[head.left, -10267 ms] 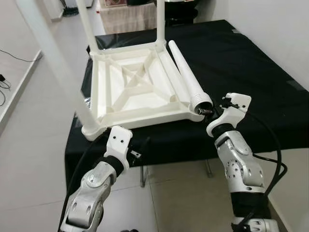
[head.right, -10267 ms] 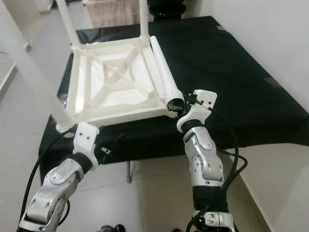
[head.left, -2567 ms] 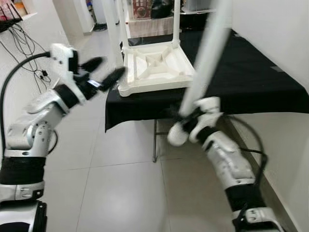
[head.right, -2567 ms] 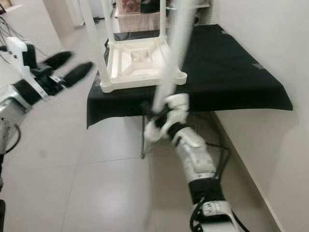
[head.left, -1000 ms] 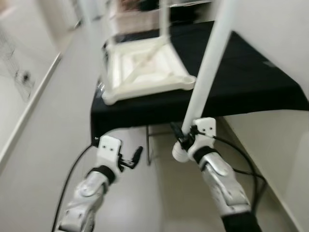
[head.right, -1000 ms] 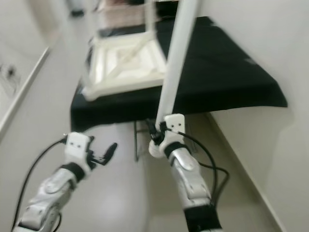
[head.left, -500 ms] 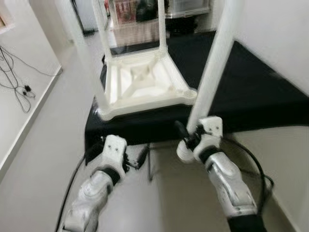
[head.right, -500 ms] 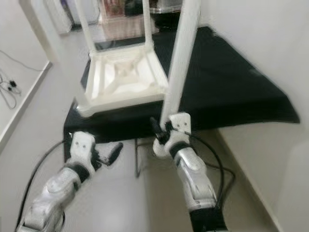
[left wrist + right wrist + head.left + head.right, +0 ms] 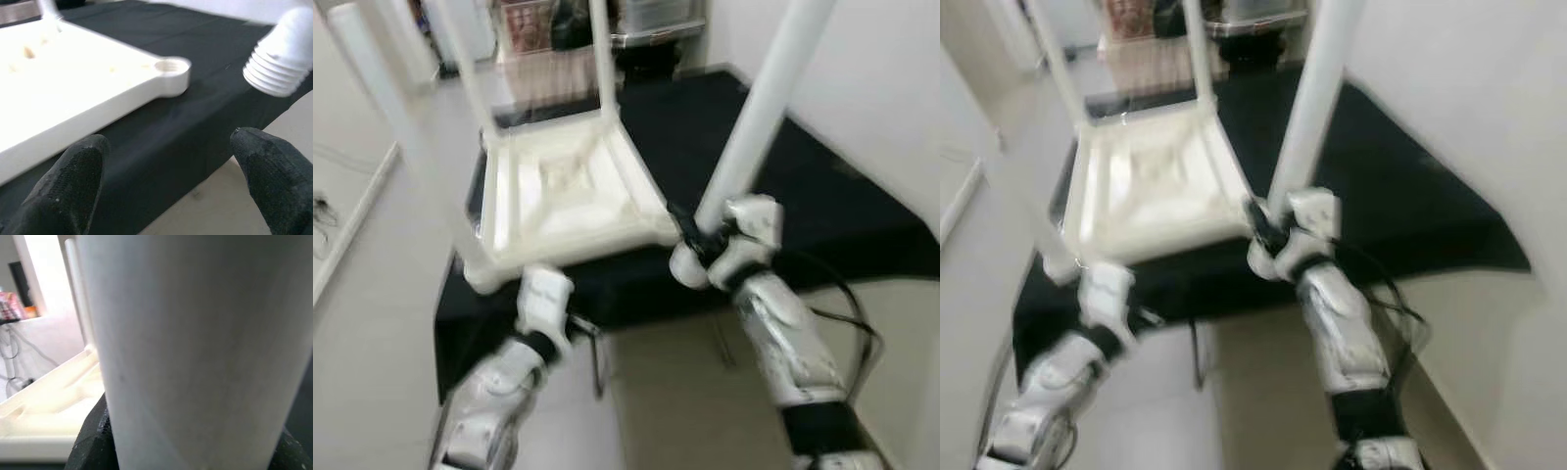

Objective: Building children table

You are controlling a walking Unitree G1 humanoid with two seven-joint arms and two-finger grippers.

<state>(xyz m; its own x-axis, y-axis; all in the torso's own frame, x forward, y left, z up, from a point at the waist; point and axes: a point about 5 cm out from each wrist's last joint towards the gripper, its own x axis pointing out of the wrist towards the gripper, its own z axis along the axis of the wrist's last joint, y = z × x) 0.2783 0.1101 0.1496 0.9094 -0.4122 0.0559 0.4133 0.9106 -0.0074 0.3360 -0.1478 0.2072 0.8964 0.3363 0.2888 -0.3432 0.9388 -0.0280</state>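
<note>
A white children's table top (image 9: 558, 196) lies upside down on a black-clothed table (image 9: 822, 206), with three legs standing up from its corners. Its near right corner holds an empty threaded socket (image 9: 171, 66). My right gripper (image 9: 690, 240) is shut on the fourth white leg (image 9: 754, 127), low on the leg. The leg tilts up to the right, and its threaded end (image 9: 279, 68) hangs just off that corner. My left gripper (image 9: 168, 142) is open in front of the table's front edge, facing the socket. In the right wrist view, the leg (image 9: 195, 333) sits between black fingers (image 9: 93, 435).
A white wall (image 9: 891, 98) runs along the right side of the black table. Light tiled floor (image 9: 372, 264) lies to the left and in front. Shelving and boxes (image 9: 538, 24) stand beyond the table's far end.
The whole view has shifted closer to the table. The leg's threaded end has come up from below the table's front edge to the near right corner. My left gripper has moved in closer to the front edge.
</note>
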